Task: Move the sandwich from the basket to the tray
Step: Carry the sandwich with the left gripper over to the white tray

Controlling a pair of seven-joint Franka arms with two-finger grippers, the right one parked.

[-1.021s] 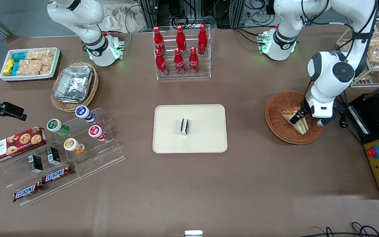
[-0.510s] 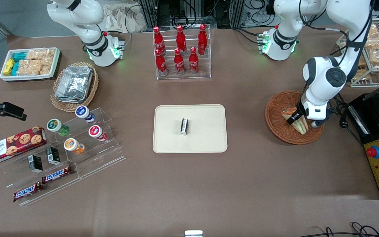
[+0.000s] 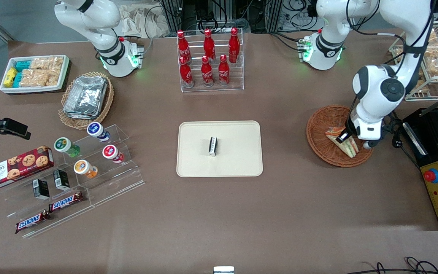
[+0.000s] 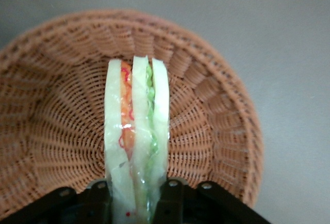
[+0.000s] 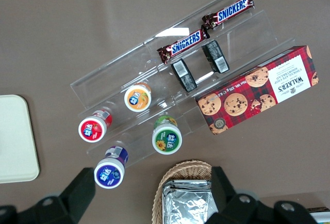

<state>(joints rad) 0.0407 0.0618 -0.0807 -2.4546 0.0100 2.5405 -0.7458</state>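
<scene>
Pincer [image 4: 133, 195] – clamped on sandwich [image 4: 136, 131], over basket [image 4: 216, 126] at working arm's end of surface; tray [image 3: 238, 160] – mid-surface.

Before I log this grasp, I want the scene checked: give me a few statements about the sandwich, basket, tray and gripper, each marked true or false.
1. The gripper is shut on the sandwich. True.
2. The sandwich is on the tray. False: it is over the basket.
3. A small packet lies on the tray. True.
4. The basket holds two sandwiches. False: only one.
5. The sandwich shows green and orange filling. True.
</scene>
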